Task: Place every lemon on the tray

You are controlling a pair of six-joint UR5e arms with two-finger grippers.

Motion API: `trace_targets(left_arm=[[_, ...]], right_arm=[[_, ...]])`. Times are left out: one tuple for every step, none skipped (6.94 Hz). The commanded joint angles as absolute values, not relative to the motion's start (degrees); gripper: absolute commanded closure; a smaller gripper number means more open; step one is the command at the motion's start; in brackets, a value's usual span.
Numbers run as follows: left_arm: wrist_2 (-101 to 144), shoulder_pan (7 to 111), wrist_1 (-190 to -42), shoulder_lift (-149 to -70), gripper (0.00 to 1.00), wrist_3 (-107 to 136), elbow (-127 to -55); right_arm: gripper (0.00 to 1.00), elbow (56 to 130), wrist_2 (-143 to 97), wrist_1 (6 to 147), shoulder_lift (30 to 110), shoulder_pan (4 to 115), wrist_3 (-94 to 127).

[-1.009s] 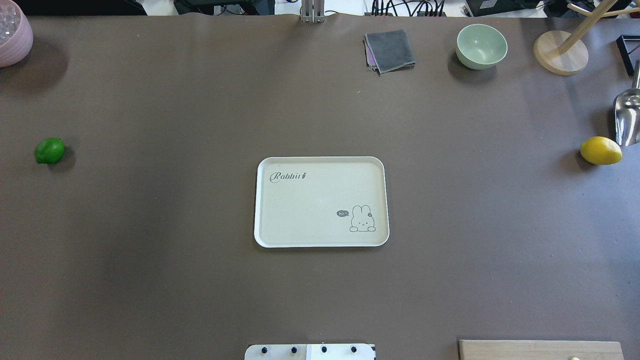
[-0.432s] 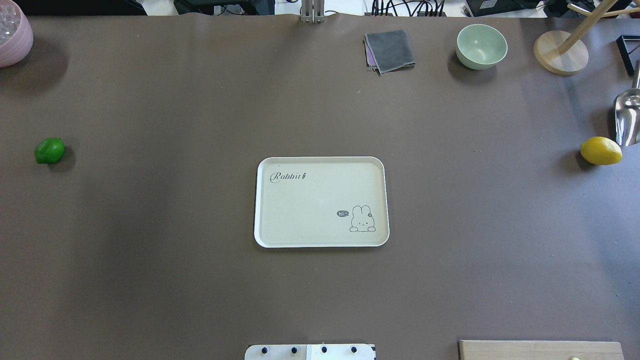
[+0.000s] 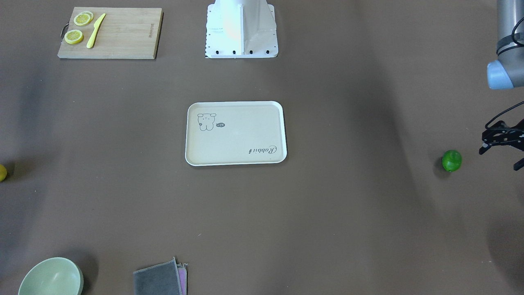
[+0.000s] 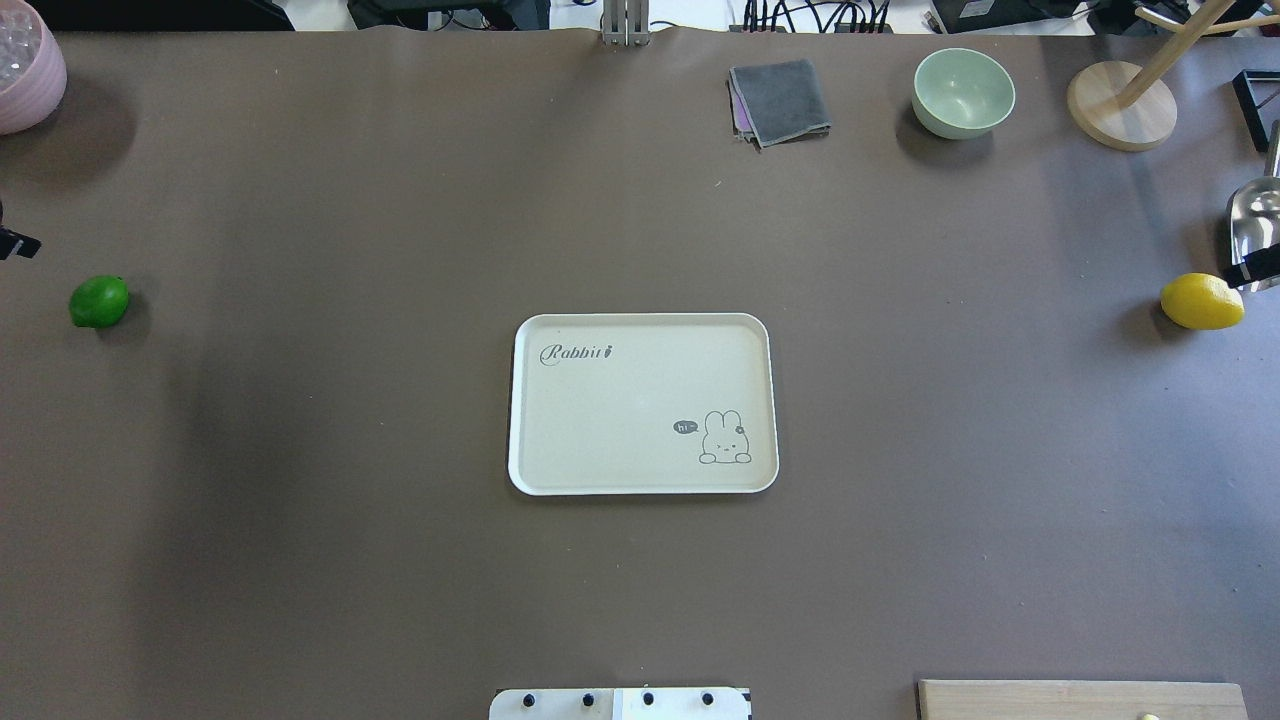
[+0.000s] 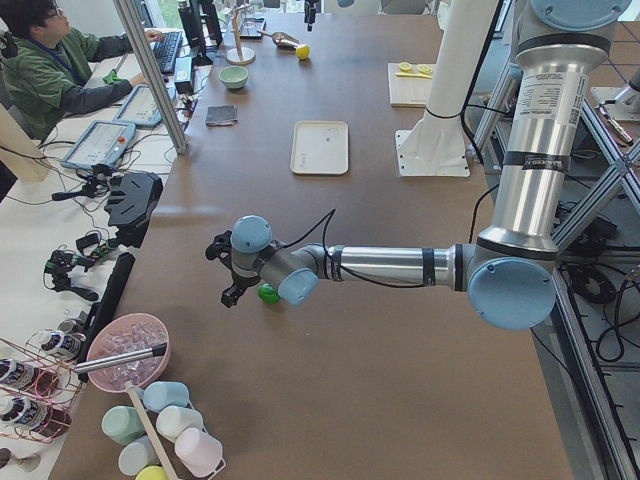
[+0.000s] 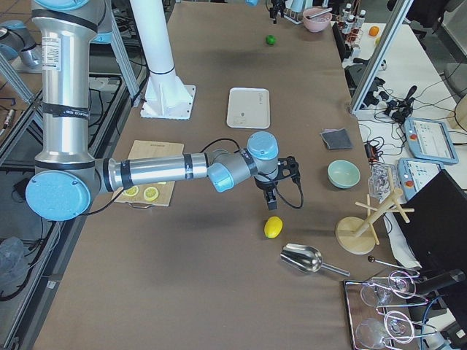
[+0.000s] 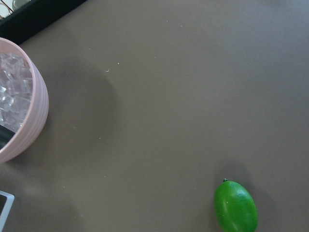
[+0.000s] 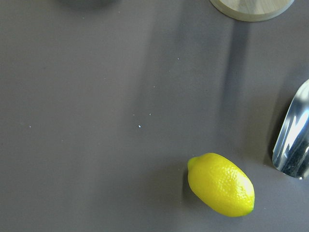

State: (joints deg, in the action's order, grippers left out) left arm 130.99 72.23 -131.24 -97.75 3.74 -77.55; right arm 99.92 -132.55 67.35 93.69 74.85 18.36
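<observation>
Brown lab table (image 4: 400,200), cream tray (image 4: 640,318) central; left hand (image 3: 500,159) spread wide, right hand (image 6: 268,203) unreadable

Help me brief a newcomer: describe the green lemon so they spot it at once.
From the cream tray mid-table, look toward the robot's left end. The green lemon lies on bare table there, nearer the robot than the pink bowl. It is glossy green; the yellow lemon lies at the opposite end.
</observation>
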Motion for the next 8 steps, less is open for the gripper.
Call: trace_targets(left_arm=[[131.0, 69.0, -134.2, -98.5, 0.01, 9.0, -75.9], [131.0, 67.7, -134.4, -98.4, 0.01, 10.5, -75.9], [131.0, 66.2, -134.9, -98.4, 0.01, 12.1, -75.7], [131.0, 65.4, -135.5, -98.3, 0.01, 12.1, -75.2], [130.9, 64.9, -135.9, -98.3, 0.01, 12.2, -74.3], [130.9, 64.3, -136.1, -98.3, 0.01, 12.2, -73.6], [130.9, 63.6, -136.1, -98.3, 0.01, 12.1, -73.1], [130.9, 63.4, -136.3, -98.3, 0.04, 12.1, -73.1]], right_arm=[[0.0, 99.8, -132.5, 67.4, 93.8, 74.7, 18.5], [0.0, 99.8, -132.5, 67.4, 93.8, 74.7, 18.5], [0.0, 99.7, -132.5, 67.4, 93.9, 74.7, 18.5], [0.0, 99.6, -132.5, 67.4, 93.9, 74.7, 18.5], [0.0, 99.5, -132.5, 67.4, 93.9, 74.7, 18.5], [0.0, 99.5, -132.5, 67.4, 93.9, 74.7, 18.5], [0.0, 99.5, -132.5, 67.4, 93.9, 74.7, 18.5], [0.0, 99.5, -132.5, 67.4, 93.8, 74.7, 18.5]])
